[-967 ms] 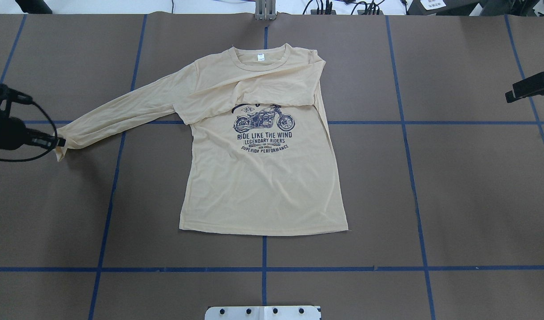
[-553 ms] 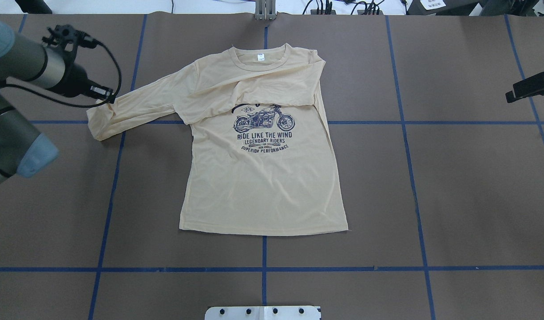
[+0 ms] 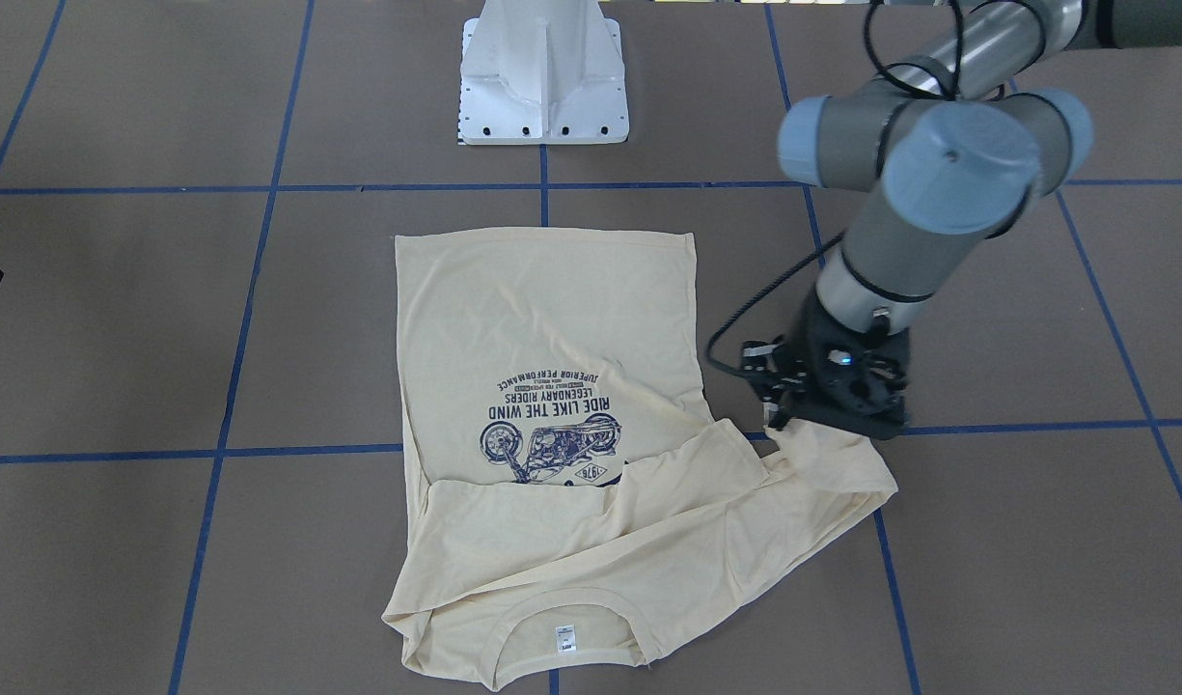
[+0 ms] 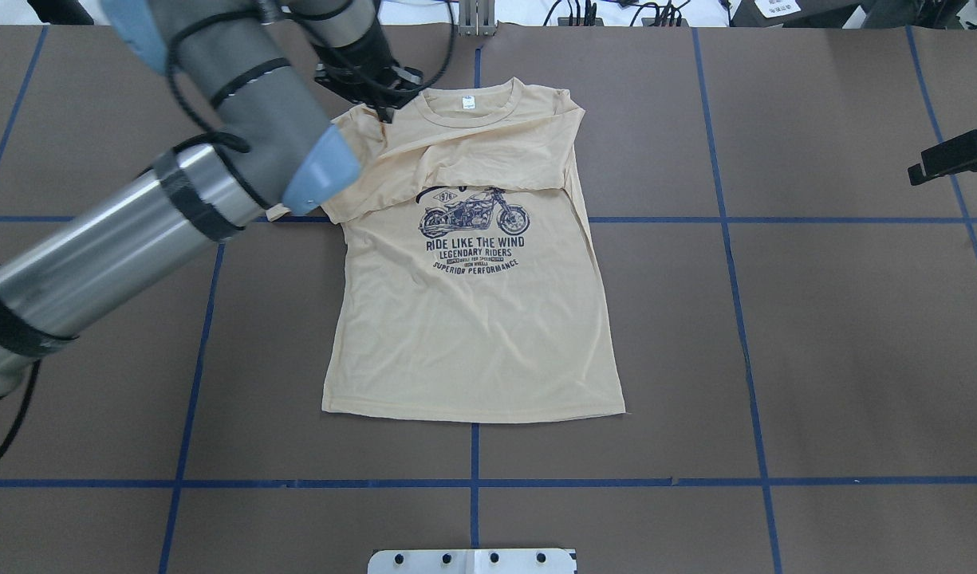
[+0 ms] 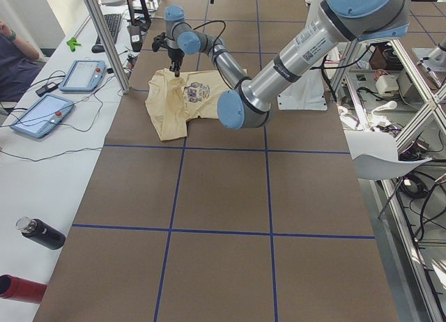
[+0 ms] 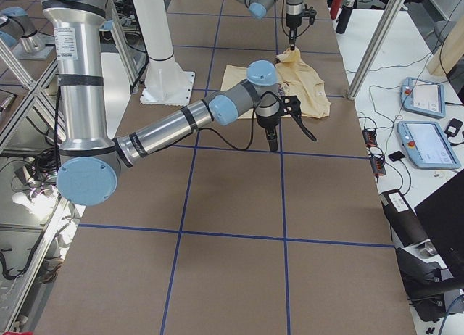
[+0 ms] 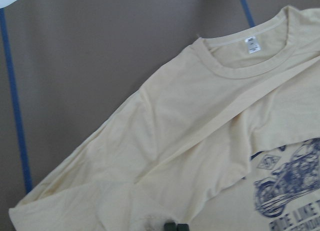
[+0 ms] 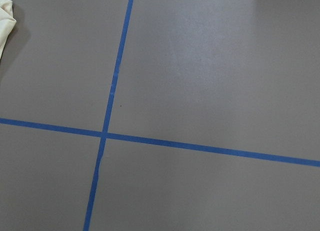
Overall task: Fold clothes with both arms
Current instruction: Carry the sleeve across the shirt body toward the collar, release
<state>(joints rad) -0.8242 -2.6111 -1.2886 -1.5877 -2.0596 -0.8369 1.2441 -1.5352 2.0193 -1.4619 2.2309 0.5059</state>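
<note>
The cream-yellow long-sleeved T-shirt (image 4: 472, 335) lies flat, print up, collar and white neck label (image 4: 467, 101) at the far side. One sleeve (image 4: 488, 155) lies folded across the chest above the motorcycle print (image 4: 472, 219). My left gripper (image 4: 383, 110) is shut on the other sleeve's cuff and holds it over the shoulder beside the collar. In the front view it (image 3: 782, 422) grips the bunched, doubled-back sleeve (image 3: 822, 483). The dark fingertips (image 7: 170, 226) show in the left wrist view. My right gripper (image 4: 947, 157) hovers far right, away from the shirt; I cannot tell its jaws.
The white pedestal base (image 3: 542, 77) stands at the robot's side of the brown table with blue tape lines (image 4: 743, 239). My left arm (image 4: 137, 223) stretches across the table's left half. Two tablets (image 5: 82, 74) and a bottle (image 5: 42, 233) lie beyond the table's far edge.
My left gripper has carried the sleeve cuff from the far left up and rightward to the shoulder by the collar, doubling the sleeve back. The right gripper has not moved.
</note>
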